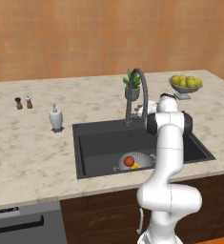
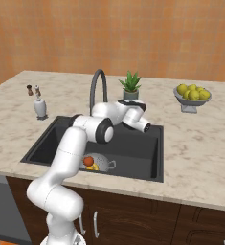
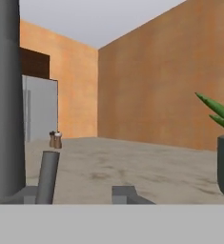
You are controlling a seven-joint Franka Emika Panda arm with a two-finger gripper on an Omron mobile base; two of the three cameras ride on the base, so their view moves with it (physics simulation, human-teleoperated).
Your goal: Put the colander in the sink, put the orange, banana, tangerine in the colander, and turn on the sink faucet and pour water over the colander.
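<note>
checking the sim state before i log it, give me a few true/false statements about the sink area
1. The colander sits inside the sink. True.
2. The colander is empty. False: an orange fruit and something yellow lie in it.
3. Water is running from the sink faucet. False: no stream shows.
4. The soap bottle stands on the counter left of the sink. True.
5. The fruit bowl stands inside the sink. False: it stands on the counter, right of it.

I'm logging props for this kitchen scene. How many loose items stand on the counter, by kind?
Shakers: 2
Soap dispenser: 1
Potted plant: 1
Fruit bowl: 1
Total: 5
</note>
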